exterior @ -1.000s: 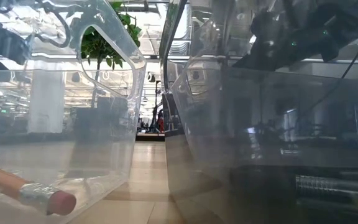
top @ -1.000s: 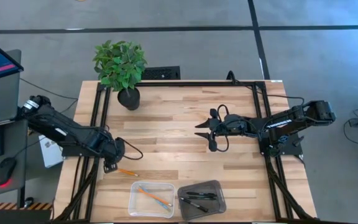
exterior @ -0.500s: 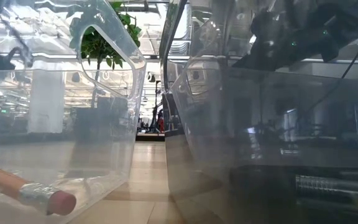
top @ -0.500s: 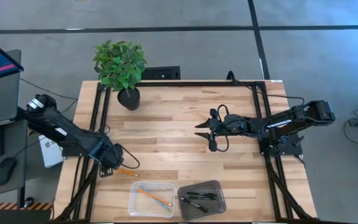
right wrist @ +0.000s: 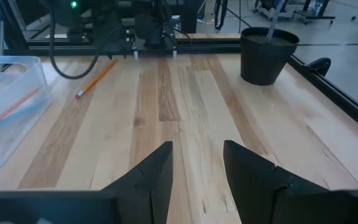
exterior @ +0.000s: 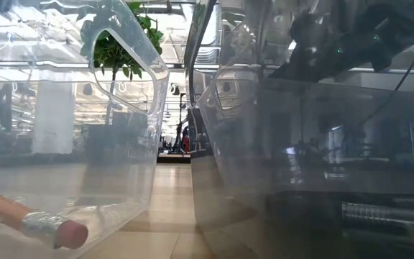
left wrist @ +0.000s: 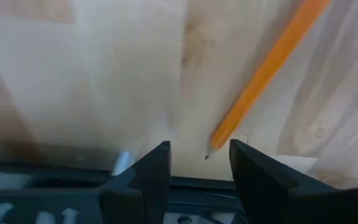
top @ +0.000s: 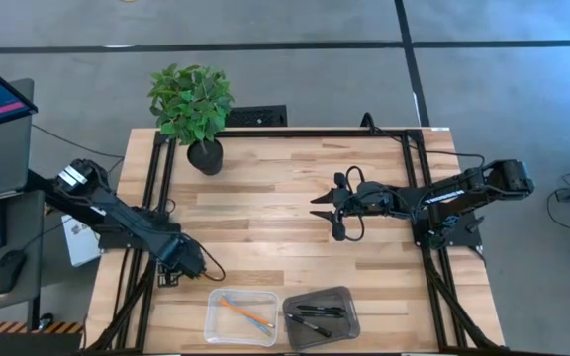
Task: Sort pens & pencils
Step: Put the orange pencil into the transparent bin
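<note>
One orange pencil (left wrist: pixel 263 78) lies flat on the wooden table, its sharpened tip pointing at my left gripper (left wrist: pixel 197 165). That gripper is open and low over the table, one finger on either side of the tip, touching nothing. In the high view my left gripper (top: pixel 188 265) covers this pencil. The right wrist view shows the same pencil (right wrist: pixel 95 78) from afar. An orange and a blue-grey pencil (top: pixel 243 312) lie in the clear bin (top: pixel 209 314). Three black pens (top: pixel 315 314) lie in the dark bin (top: pixel 354 314). My right gripper (top: pixel 325 210) hangs open over mid-table.
A potted plant (top: pixel 194 109) stands at the table's far left. The two bins sit side by side at the near edge, right of my left gripper. Black frame rails (top: pixel 156 198) run along the table's sides. Bare wood (top: pixel 265 218) lies between the arms.
My left gripper has moved toward the near edge and a little right, coming down onto the loose orange pencil, which it now covers in the high view. The pencil has stayed in place.
</note>
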